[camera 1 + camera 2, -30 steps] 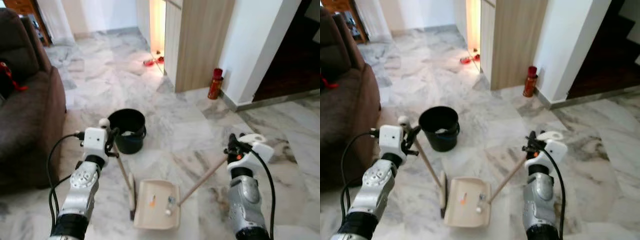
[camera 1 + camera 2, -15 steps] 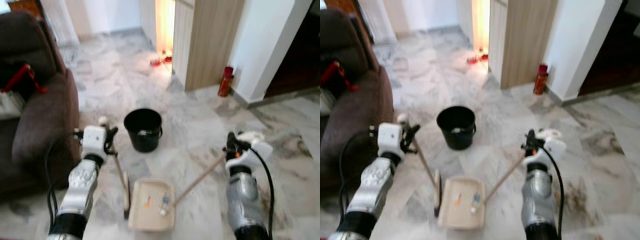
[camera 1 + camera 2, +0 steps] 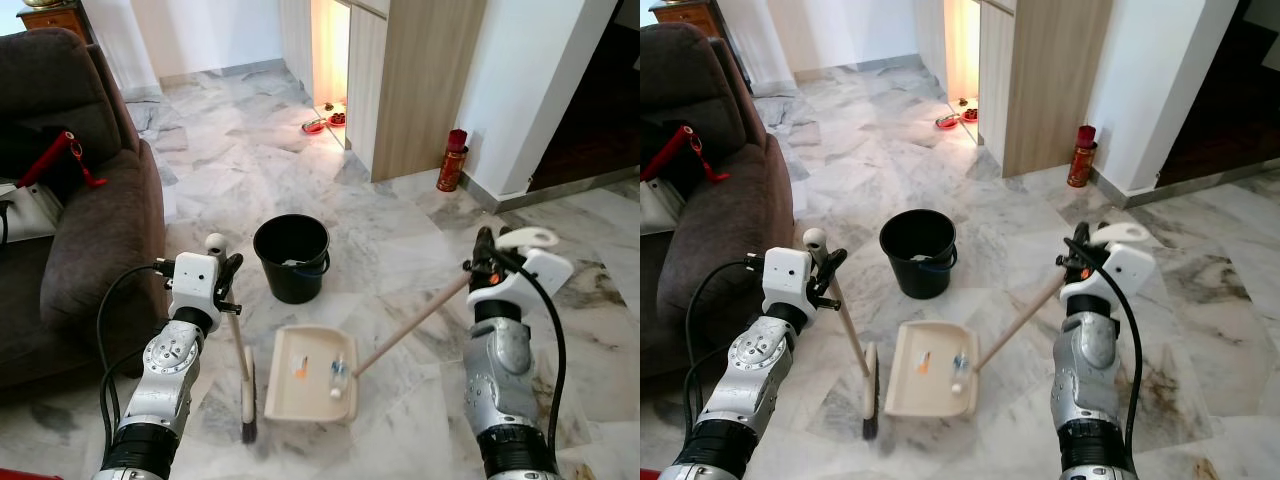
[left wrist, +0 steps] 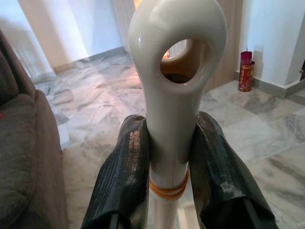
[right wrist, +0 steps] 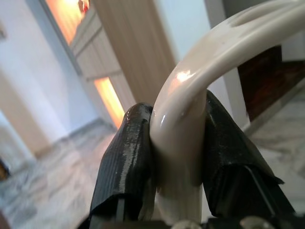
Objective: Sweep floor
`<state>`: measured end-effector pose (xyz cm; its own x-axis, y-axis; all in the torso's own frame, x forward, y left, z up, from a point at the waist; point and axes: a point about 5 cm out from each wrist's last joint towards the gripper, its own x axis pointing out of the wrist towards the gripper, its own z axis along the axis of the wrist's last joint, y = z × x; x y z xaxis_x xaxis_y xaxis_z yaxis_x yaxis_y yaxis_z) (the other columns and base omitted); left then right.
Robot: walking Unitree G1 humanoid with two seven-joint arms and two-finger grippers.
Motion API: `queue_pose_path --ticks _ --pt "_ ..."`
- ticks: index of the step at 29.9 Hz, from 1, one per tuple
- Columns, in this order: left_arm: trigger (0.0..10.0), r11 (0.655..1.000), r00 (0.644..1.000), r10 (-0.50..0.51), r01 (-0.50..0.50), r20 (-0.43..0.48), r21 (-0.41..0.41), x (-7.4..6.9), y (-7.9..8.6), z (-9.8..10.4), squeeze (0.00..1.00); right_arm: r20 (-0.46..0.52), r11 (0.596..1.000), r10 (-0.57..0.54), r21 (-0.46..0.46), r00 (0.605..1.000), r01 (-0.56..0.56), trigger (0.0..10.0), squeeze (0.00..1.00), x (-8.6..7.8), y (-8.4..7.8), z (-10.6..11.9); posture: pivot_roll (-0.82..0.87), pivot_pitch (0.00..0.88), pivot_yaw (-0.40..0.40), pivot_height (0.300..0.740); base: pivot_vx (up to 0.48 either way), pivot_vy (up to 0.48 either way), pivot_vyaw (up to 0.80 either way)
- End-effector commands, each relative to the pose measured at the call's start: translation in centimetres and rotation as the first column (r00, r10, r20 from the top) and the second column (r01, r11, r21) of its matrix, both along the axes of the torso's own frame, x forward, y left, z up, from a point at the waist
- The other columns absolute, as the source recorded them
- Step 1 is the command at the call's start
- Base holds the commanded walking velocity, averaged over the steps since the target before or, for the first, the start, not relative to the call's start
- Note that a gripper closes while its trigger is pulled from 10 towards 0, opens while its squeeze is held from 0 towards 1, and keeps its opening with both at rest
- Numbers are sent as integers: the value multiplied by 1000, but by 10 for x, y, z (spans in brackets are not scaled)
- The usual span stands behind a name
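My left gripper [image 3: 226, 272] is shut on the cream handle of a small broom [image 3: 240, 350], whose dark bristles [image 3: 248, 428] touch the marble floor left of the dustpan. The looped handle top [image 4: 177, 71] sits clamped between the black fingers [image 4: 123, 181]. My right gripper [image 3: 484, 258] is shut on the cream grip [image 5: 190, 109] of a long-handled dustpan [image 3: 312, 372]. The pan is held just above the floor between my arms. A few small bits of litter [image 3: 337, 377] rest in it. A black bucket [image 3: 291, 256] stands just beyond the pan.
A dark brown sofa [image 3: 70, 230] with a red strap [image 3: 60, 155] fills the left side. A wooden cabinet [image 3: 415, 80] and white wall stand ahead, with a red bottle [image 3: 452, 160] at the corner. Small red items [image 3: 322, 123] lie in the lit doorway. Open marble floor stretches ahead.
The camera has shifted, so the bucket and sofa sit differently in the picture. The dustpan is now closer to the bucket, and my right gripper is higher. Both grips are unchanged.
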<state>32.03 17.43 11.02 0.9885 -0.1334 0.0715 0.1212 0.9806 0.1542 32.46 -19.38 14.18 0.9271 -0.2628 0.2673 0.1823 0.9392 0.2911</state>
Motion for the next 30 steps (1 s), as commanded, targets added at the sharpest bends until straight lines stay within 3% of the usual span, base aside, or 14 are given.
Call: queue_pose_path --ticks 1,8,17,30 --pt "10000 999 997 -13 10 75 30 3 -1 14 0 179 1000 -27 2 984 27 10000 0 4 3 42 -22 0 49 740 0 0 0" --pt "10000 999 997 -8 6 78 35 3 -2 14 0 267 997 -72 33 961 66 10000 0 5 6 70 -21 0 44 740 0 0 0" --pt "10000 998 998 -17 14 64 55 2 -2 11 0 261 1000 -20 13 965 17 10000 0 7 18 73 -19 0 42 740 0 0 49" --pt "10000 998 998 -14 11 62 58 2 -2 11 0 254 998 6 53 967 -20 10000 0 9 19 74 -18 0 43 740 290 0 134"
